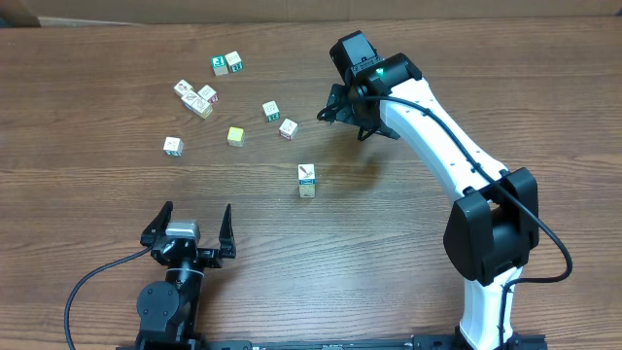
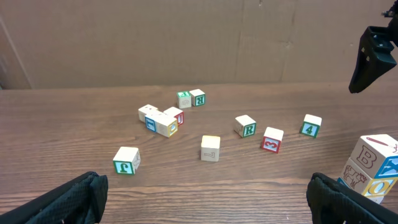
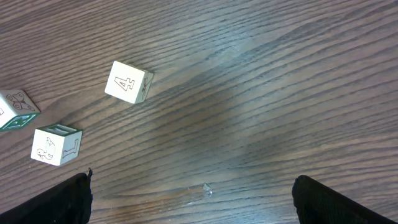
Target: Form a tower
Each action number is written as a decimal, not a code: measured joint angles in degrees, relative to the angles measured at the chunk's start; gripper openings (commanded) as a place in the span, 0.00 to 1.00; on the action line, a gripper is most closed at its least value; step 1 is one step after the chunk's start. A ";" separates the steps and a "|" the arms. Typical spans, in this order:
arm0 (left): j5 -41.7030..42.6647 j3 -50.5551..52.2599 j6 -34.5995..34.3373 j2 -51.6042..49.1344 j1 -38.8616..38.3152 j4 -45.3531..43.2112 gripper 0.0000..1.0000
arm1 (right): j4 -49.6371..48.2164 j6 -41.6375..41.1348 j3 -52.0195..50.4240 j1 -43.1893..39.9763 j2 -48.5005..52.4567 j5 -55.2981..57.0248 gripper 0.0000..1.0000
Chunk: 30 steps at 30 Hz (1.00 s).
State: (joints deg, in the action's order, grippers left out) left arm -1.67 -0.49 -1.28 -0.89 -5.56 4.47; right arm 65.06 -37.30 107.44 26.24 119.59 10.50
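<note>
— Near the middle of the table [image 1: 97, 214], in front of the loose cubes [image 1: 194, 97], stands the tower [image 1: 307, 180]: one cube wide, a few cubes high, with nothing touching it.

— And the arm that has to feed it?

— The right gripper [image 1: 335, 109] hangs beyond the tower, over the far scatter. Its fingers [image 3: 62, 199] are spread wide and hold nothing. Its own camera looks down on the 4 cube [image 3: 129, 81], which lies left of the gap between them, not under it. A picture cube [image 3: 56, 145] lies further left.

— So the step is probably the fetch?

— It looks so. To do it well, the gripper should shift until the gap sits right over the 4 cube. The wrist should turn, since that cube lies skewed to the fingers. It should then drop straight down and clamp on two opposite flat faces, keeping clear of the picture cube.

— And at the tower?

— It should approach from above, set the cube down level and square, and let go gently; a sideways nudge could topple the stack.

— The left gripper [image 1: 190, 233]?

— It is parked at the front edge, fingers apart and empty, well away from the tower.
</note>
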 measured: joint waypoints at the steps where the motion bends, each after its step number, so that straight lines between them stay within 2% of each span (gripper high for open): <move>1: 0.00 0.00 0.00 0.00 0.00 0.00 1.00 | 0.02 0.02 0.00 0.00 0.00 -0.02 1.00; 30: 0.00 0.00 0.00 0.00 0.00 0.00 1.00 | -2.14 0.04 -0.02 -1.01 0.00 2.08 1.00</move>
State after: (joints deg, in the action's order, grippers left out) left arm -1.67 -0.49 -1.28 -0.89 -5.56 4.47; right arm 62.92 -37.26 107.42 25.23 119.59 12.58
